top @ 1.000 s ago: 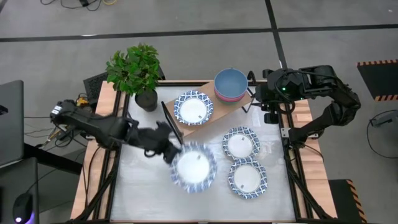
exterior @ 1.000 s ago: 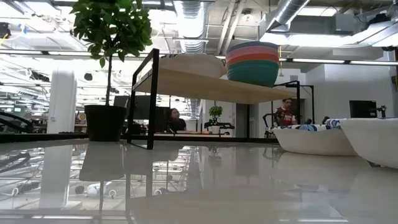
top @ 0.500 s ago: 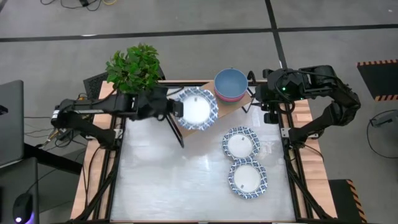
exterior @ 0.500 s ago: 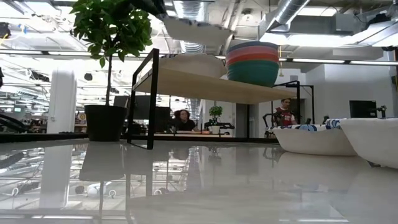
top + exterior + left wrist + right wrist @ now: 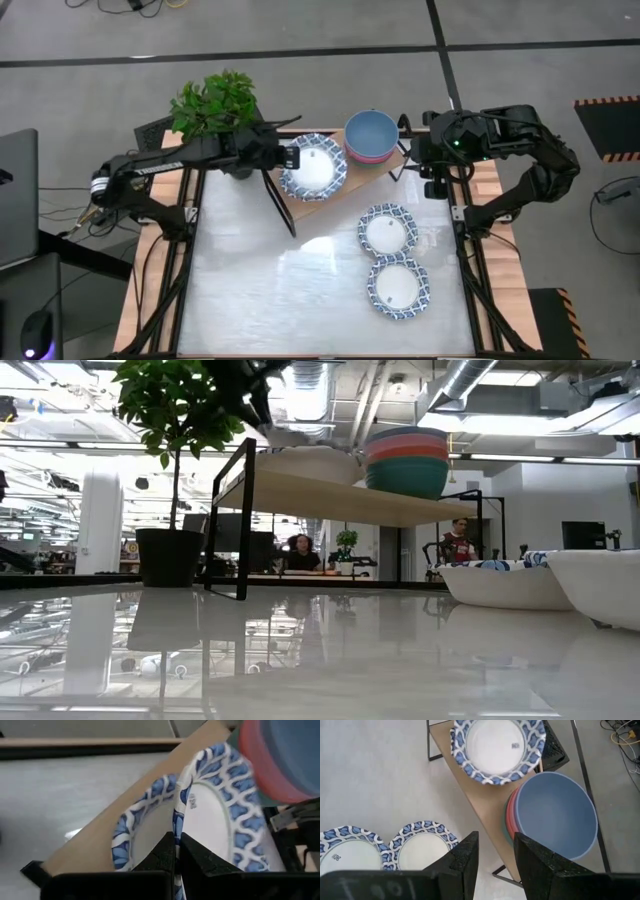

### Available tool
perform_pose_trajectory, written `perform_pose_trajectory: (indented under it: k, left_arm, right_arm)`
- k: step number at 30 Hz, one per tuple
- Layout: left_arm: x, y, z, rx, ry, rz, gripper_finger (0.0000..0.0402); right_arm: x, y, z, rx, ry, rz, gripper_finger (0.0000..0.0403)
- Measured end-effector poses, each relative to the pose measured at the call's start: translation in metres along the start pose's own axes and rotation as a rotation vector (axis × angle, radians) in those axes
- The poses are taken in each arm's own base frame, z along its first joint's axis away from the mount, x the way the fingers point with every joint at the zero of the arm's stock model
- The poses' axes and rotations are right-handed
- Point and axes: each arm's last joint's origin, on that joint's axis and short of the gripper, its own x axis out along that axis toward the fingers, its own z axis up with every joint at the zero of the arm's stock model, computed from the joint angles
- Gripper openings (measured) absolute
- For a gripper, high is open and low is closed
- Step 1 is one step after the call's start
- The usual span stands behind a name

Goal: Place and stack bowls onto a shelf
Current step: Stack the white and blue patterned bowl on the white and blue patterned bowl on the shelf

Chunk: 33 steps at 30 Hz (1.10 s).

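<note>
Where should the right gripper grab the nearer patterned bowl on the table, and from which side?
Grip the rim. The bowl sits upright and open on the tabletop, touching its twin, so come down from above on the edge facing the right gripper, one finger inside, one outside. The left gripper holds its bowl by the rim the same way.

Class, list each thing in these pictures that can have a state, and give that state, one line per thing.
Left gripper: jaws shut on the rim of the held patterned bowl, over the shelf.
Lower patterned bowl: on the shelf, under the held one.
Coloured bowl stack: nested on the shelf, blue on top.
Two patterned bowls: upright on the table.
Right gripper: jaws open, empty.
</note>
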Motion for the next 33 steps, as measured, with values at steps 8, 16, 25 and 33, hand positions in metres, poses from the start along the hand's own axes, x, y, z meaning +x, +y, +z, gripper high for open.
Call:
perform_pose_trajectory:
  k: [8, 16, 25, 33]
  left_arm:
    - [0.020, 0.006, -0.001, 0.011, 0.017, 0.048, 0.0000]
    - [0.020, 0.007, -0.001, 0.023, 0.017, 0.055, 0.0024]
    - [0.014, 0.009, 0.003, 0.068, -0.001, 0.050, 0.0132]
    - [-0.001, 0.000, 0.008, 0.138, -0.025, -0.090, 0.0180]
  right_arm:
    - [0.000, 0.000, 0.000, -0.001, 0.002, 0.000, 0.0150]
    - [0.000, 0.000, 0.000, -0.001, 0.003, 0.001, 0.0150]
    - [0.000, 0.000, 0.000, -0.001, 0.003, 0.001, 0.0150]
    - [0.000, 0.000, -0.001, -0.002, 0.006, 0.001, 0.0150]
